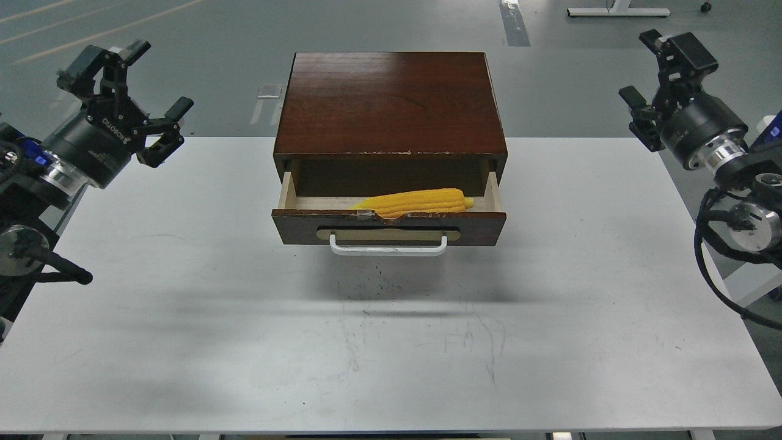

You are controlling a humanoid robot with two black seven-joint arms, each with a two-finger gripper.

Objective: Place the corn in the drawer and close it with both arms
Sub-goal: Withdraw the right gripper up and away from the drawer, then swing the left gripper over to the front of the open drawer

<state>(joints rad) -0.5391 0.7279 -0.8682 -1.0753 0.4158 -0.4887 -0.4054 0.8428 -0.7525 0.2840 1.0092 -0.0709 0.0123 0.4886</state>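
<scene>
the white worktop (183, 342) filled most of the view, its surface scuffed with fine dark scratches near the middle. on its far half sat the dark brown cabinet (391, 104), its glossy top showing wood grain and a chipped front edge. the drawer (388, 227) stood pulled partly out toward the camera, its pale wood inside exposed, its dark front chipped and notched along the top edge. the left arm (55, 165) came in from the left edge and hung above the worktop's far left corner, well apart from the cabinet; the right arm (727, 159) came in from the right edge, beyond the worktop's right side, also well apart from the cabinet, with black cables looping below it. the left gripper (149, 85) had its jaws spread wide and held nothing. the right gripper (641, 67) likewise had its jaws spread and empty. the corn (415, 201) lay on its side inside the drawer, just behind the front panel and right of centre, its pointed tip toward the left and its blunt end toward the right wall. the white bar handle (388, 247) sat on a tan oblong plate (388, 233) at the middle of the drawer front, with neither gripper touching it.
</scene>
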